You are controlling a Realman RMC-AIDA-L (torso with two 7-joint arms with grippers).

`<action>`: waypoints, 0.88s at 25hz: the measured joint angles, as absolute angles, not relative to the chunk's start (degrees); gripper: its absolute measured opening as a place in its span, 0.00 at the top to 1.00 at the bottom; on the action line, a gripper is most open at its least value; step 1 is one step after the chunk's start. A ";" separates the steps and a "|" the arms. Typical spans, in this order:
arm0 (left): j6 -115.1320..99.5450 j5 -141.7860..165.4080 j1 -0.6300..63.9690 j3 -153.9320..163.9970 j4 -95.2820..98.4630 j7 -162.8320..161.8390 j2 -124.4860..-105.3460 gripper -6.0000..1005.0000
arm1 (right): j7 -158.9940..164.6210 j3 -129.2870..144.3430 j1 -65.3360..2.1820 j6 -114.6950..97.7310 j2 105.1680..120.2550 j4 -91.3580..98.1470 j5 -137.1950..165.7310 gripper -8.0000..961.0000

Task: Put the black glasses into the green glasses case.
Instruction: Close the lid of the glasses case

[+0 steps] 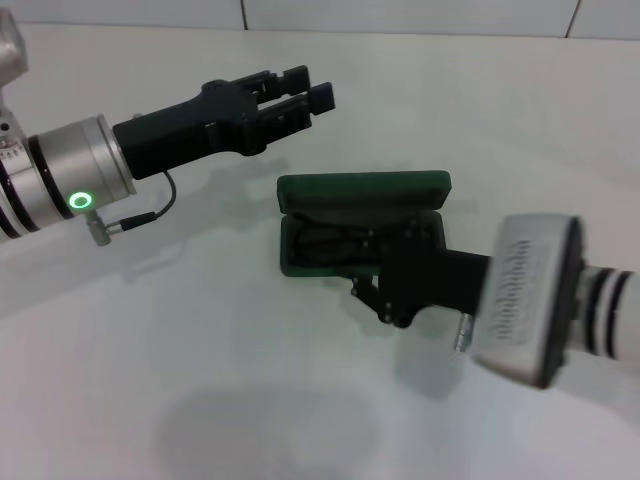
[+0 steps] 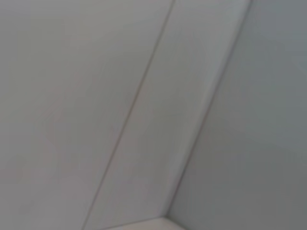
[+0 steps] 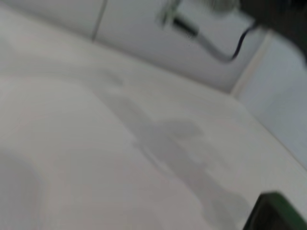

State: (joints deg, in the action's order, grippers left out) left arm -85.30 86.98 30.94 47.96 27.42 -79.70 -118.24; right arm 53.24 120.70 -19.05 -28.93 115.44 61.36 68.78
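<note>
The green glasses case [image 1: 362,188] lies open at the middle of the table, its lid standing up at the back. The black glasses [image 1: 335,242] lie inside it on the dark lining, partly hidden by my right gripper. My right gripper [image 1: 405,262] reaches over the case's front right part, right at the glasses. My left gripper [image 1: 303,88] is open and empty, held in the air behind and to the left of the case. A corner of the case [image 3: 276,211] shows in the right wrist view. The left wrist view shows only wall panels.
The white table [image 1: 200,350] runs to a tiled wall [image 1: 400,15] at the back. My left arm's thin cable [image 1: 150,215] hangs below its wrist, and shows in the right wrist view [image 3: 216,48].
</note>
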 joint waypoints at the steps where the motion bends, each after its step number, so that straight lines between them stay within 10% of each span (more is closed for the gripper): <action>1: -84.67 87.22 30.93 47.95 27.42 -80.08 -118.21 0.45 | 54.18 118.17 -18.71 -33.10 115.42 60.91 69.02 0.76; 15: -65.74 107.68 41.33 48.09 27.87 -95.98 -118.59 0.45 | 59.67 69.64 -27.18 -85.03 111.00 24.52 69.34 0.72; 22: -62.86 109.90 43.77 50.91 27.70 -96.28 -119.24 0.44 | 59.07 64.36 -25.01 -84.85 111.59 24.16 69.26 0.63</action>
State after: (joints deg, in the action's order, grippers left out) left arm -62.86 109.90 43.77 50.91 27.70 -96.28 -119.24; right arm 59.07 64.36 -25.01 -84.85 111.59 24.16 69.26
